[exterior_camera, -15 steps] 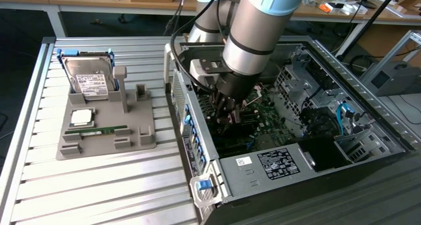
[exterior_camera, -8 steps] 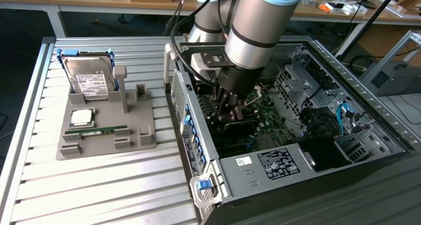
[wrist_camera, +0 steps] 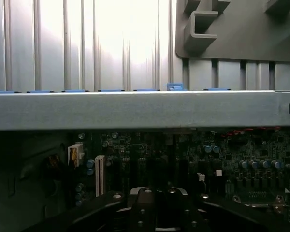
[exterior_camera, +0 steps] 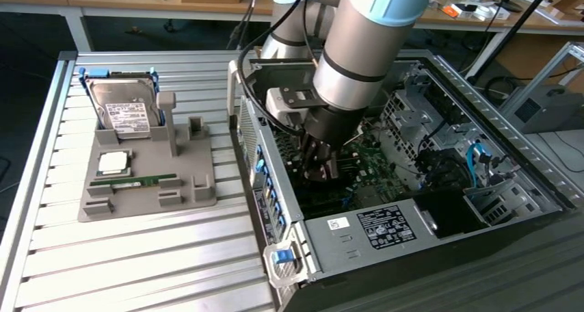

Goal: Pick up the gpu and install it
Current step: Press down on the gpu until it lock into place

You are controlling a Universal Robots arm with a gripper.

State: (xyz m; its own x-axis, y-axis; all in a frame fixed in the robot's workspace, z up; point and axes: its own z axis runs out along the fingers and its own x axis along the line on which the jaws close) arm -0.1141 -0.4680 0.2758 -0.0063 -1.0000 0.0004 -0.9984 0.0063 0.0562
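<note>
Seating work, judging by the exterior view: at centre frame the black gripper [exterior_camera: 319, 167] reaches into the open grey computer case [exterior_camera: 365, 238], fingers pinched narrow over what looks like the dark flat gpu card [exterior_camera: 321, 172] on the green motherboard [exterior_camera: 370, 151]. Best kept upright, pressed straight down.

Wrist view: at the bottom centre the closed gripper [wrist_camera: 157, 212] hangs over the motherboard [wrist_camera: 241, 159], below the case's grey wall [wrist_camera: 135, 110]; whether the card is seated I cannot tell.

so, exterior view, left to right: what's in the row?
Hard drive on the grey tray → PC case wall → end effector down inside the case, over the motherboard → drive cage → blue cables.
</note>
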